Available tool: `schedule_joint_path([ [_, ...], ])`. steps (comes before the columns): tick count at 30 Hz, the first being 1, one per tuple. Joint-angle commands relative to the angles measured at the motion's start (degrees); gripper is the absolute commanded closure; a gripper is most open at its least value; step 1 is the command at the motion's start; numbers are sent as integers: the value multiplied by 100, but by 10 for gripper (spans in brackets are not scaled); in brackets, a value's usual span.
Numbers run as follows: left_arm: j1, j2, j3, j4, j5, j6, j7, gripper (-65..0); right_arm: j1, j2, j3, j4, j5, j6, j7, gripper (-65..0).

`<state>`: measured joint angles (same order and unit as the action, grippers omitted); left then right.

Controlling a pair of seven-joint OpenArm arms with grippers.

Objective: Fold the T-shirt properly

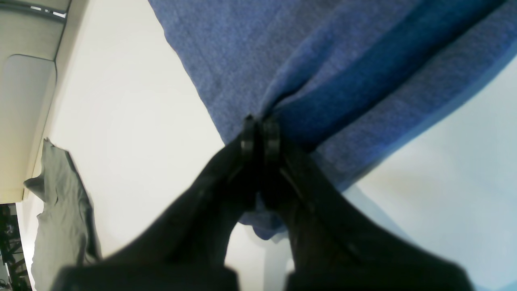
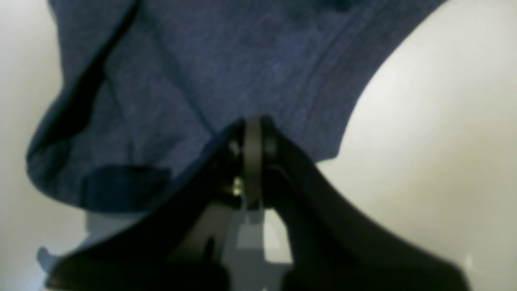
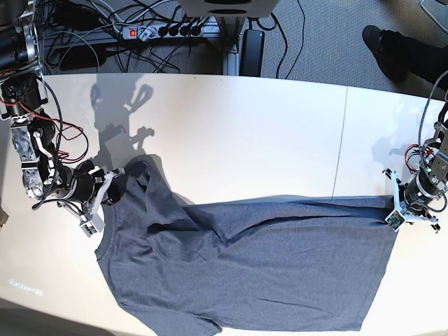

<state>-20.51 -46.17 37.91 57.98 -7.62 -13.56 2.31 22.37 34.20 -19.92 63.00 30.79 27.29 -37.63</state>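
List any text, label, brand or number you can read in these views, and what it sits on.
None can be read.
T-shirt: plain fabric, no print; no neck label visible.
Table: a faint pale mark near its front left corner in the base view, too small to read.
Power strip on the floor: no legible marking.
Both wrist views: only blurred cloth and black fingers, no lettering.

You see the T-shirt spread across the lower frame on a white table. The right gripper at left and the left gripper at right each pinch an edge.
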Motion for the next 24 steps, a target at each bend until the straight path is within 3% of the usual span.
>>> schedule_joint_path([
  [1, -140, -131, -63, 39, -24, -15, -85, 0, 76, 164, 35, 31, -168, 448, -170, 0],
  [8, -140, -133, -63, 39, -24, -15, -83, 0, 79, 450, 35, 31, -168, 446, 66, 0],
  [24, -140, -133, -63, 39, -24, -15, -83, 0, 109, 485, 48, 511, 116, 444, 138, 0],
])
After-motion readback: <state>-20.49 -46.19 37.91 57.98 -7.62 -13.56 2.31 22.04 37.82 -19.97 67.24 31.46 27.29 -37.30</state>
